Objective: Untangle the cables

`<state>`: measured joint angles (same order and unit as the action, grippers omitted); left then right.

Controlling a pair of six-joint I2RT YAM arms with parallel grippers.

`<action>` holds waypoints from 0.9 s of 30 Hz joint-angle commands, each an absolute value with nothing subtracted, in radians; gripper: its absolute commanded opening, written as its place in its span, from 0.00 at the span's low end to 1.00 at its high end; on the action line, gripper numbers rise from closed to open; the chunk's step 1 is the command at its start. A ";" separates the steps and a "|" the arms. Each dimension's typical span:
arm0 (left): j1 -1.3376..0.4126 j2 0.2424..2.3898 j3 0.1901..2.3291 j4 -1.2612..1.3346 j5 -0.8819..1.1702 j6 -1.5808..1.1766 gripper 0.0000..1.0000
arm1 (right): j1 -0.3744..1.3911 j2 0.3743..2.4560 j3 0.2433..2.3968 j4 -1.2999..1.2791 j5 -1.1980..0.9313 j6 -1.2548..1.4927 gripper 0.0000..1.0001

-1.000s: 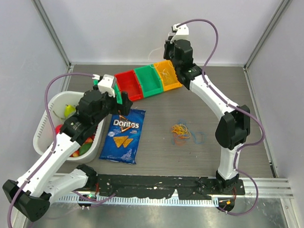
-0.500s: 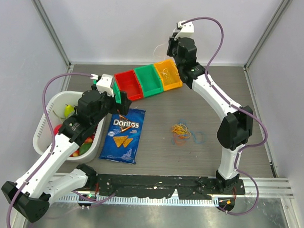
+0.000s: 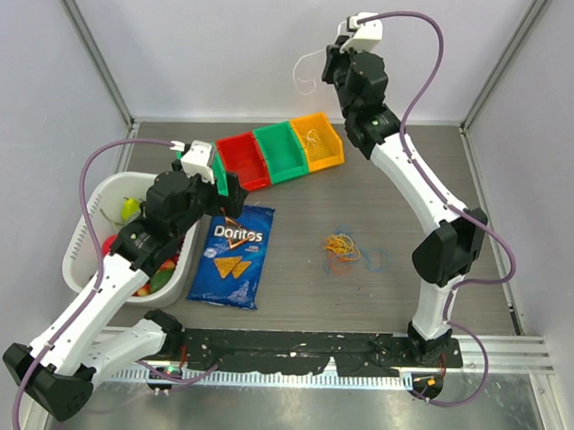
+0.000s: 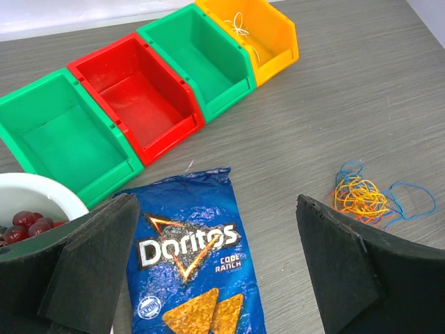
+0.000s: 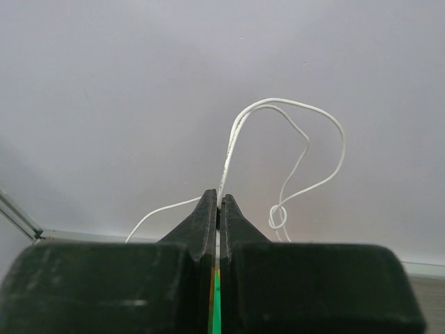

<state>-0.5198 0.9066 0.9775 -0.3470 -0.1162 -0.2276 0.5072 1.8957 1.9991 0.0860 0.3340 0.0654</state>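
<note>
The cables [image 3: 342, 247] lie as a small orange, yellow and blue tangle on the table right of centre, also in the left wrist view [image 4: 360, 197]. My right gripper [image 3: 327, 67] is raised high above the bins, shut on a thin white cable [image 5: 225, 164] that loops up from its fingertips [image 5: 217, 198] with a small knot. More white strands [image 4: 240, 24] lie in the orange bin [image 3: 329, 152]. My left gripper [image 3: 233, 188] hovers wide open over the Doritos bag [image 4: 191, 257], holding nothing.
A row of bins stands at the back: orange, green [image 3: 280, 149], red [image 3: 246, 159], and another green one [image 4: 62, 139]. A white basket [image 3: 84, 229] with fruit sits at the left. The Doritos bag [image 3: 234, 254] lies left of the tangle.
My right gripper has lifted up and to the right, away from the orange bin, carrying the white cable with it. The left arm has stayed put.
</note>
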 commanded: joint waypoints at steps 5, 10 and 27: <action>-0.523 0.896 0.974 -0.287 -0.112 -0.224 1.00 | 0.503 1.887 1.951 0.186 0.336 0.086 0.01; -0.523 0.902 0.974 -0.285 -0.110 -0.224 1.00 | 0.492 1.916 1.914 0.209 0.339 0.141 0.01; -0.523 0.910 0.974 -0.284 -0.098 -0.229 1.00 | 0.407 2.037 1.789 0.223 0.256 0.460 0.01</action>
<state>-0.5217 0.9100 0.9752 -0.3405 -0.1108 -0.2276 0.4313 1.9835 1.7775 0.1997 0.2886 0.3542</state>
